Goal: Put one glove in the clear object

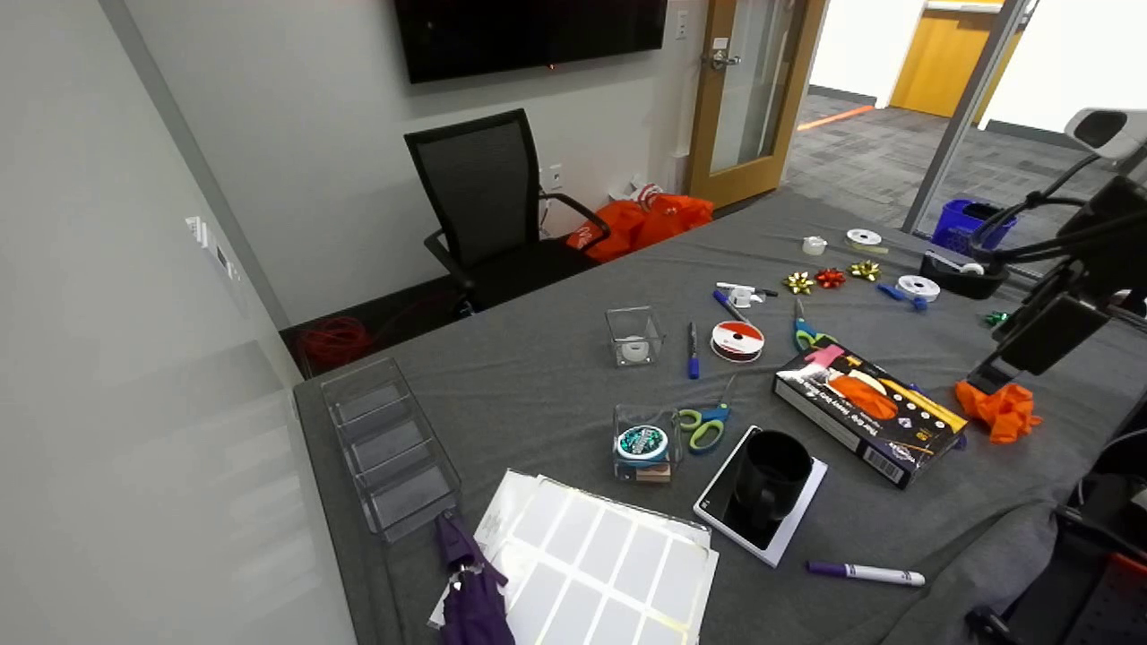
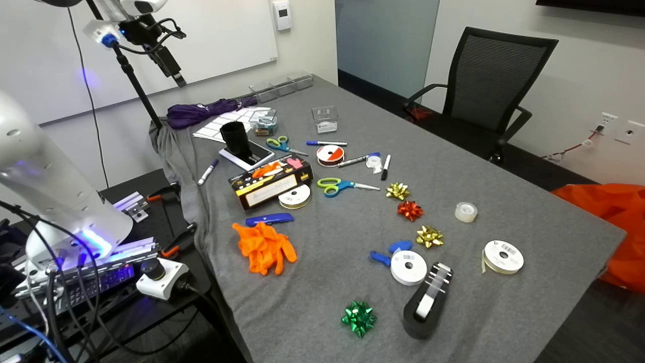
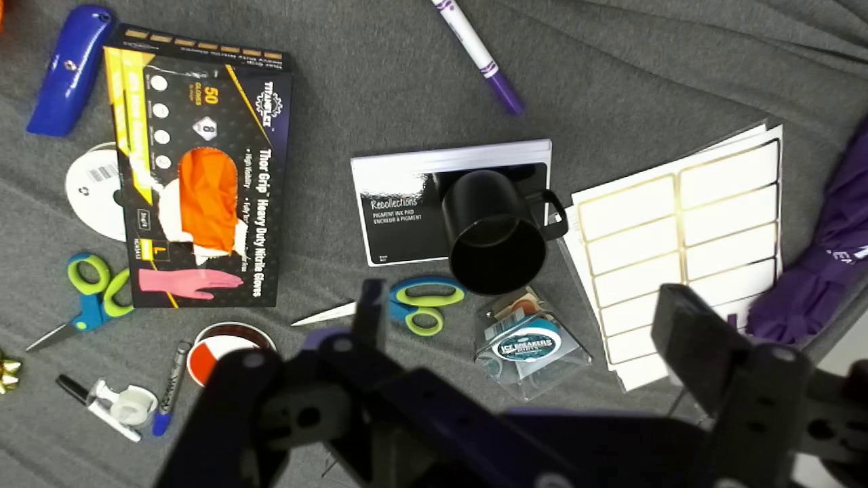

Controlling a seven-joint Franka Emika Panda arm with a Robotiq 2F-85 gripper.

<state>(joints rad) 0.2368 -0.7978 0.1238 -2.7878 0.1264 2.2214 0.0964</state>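
The crumpled bright orange glove (image 2: 264,247) lies on the cloth by the glove box; I cannot tell if it is one or two. It shows in an exterior view (image 1: 1008,417), partly overlapped by the gripper by line of sight. A small clear square container (image 1: 632,321) holds a white item and stands upright, also seen in an exterior view (image 2: 324,112). A similar clear container (image 1: 647,415) holds mints, also in the wrist view (image 3: 525,386). My gripper (image 3: 525,288) is open and empty, high above the table, as exterior views show (image 2: 179,79) (image 1: 990,376).
A black mug (image 1: 772,470) stands on an ink pad (image 1: 806,493). The glove box (image 1: 869,408), scissors (image 1: 708,425), markers and ribbon spools lie around. A larger clear tray (image 1: 392,448), label sheets (image 1: 600,564) and a purple umbrella (image 1: 475,582) are along the wall side.
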